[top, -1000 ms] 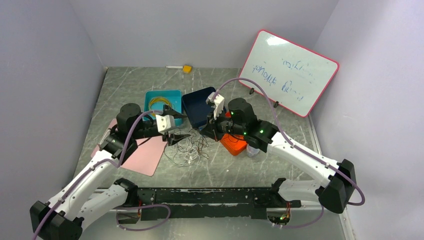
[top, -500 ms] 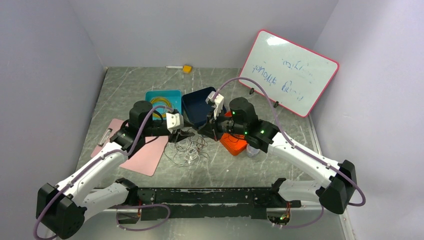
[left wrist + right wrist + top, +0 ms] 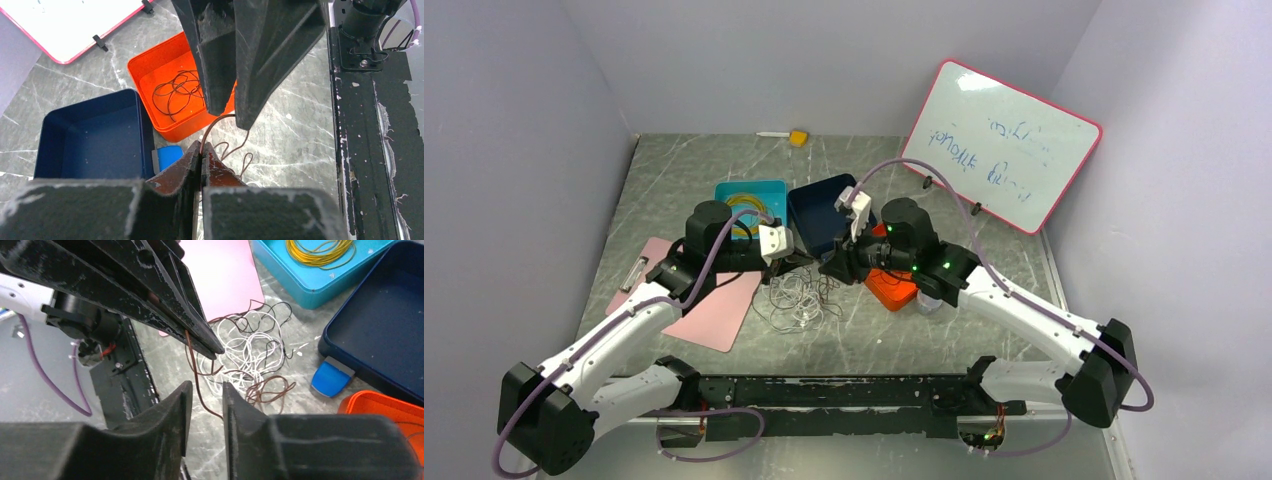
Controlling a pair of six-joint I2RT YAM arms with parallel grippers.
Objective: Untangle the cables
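The cables (image 3: 799, 296) lie as a tangle of thin white and brown-red loops on the marble table between my two arms. My left gripper (image 3: 201, 150) is shut, pinching one brown-red cable (image 3: 220, 119) that rises from its tips. In the right wrist view that same brown-red cable (image 3: 192, 365) hangs from the left gripper's fingers (image 3: 200, 335) and passes through the gap of my right gripper (image 3: 207, 386), whose jaws stand slightly open and do not clamp it. Both grippers (image 3: 816, 266) meet tip to tip well above the tangle (image 3: 247, 347).
An orange tray (image 3: 150, 62) holding a dark wire sits right of the tangle, a navy tray (image 3: 380, 335) behind it. A teal tray (image 3: 305, 287) holds a yellow wire coil. A pink sheet (image 3: 714, 315) lies at the left, a small blue piece (image 3: 330, 377) by the navy tray, and a whiteboard (image 3: 1004, 145) leans at the back right.
My left arm moved slightly right and its gripper closed on the brown-red cable. My right gripper, shut before, has opened a little around that cable.
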